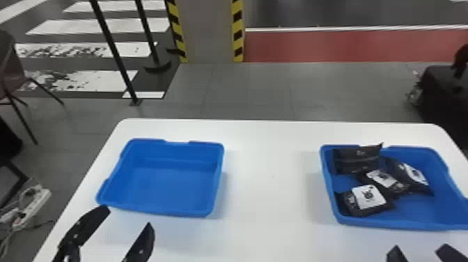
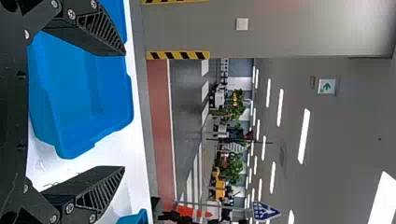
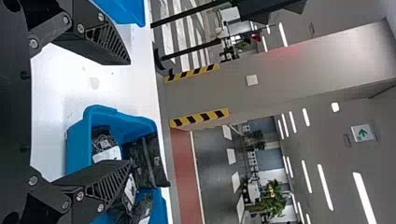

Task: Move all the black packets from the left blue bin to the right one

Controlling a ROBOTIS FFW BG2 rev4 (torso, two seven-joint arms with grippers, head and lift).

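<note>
While four black packets point(image 1: 369, 200) lie in the right blue bin point(image 1: 393, 224) (one pokes up past the far rim), the left pincer point(image 1: 127, 217) is released, fingers apart, on the near side of the left blue bin point(image 1: 156, 184); the right pincer point(image 1: 420, 248), also released, is on the near side of the right one, both bins resting on the white worktop point(image 1: 268, 195)

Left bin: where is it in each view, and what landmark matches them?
Head view: left bin, on the table's left side.
Left wrist view: left bin, beyond the left claw, partly behind one finger.
Right wrist view: left bin, a corner at the picture's edge, across from the right bin.
Shared landmark: the pillar with yellow-and-black edges.
</note>
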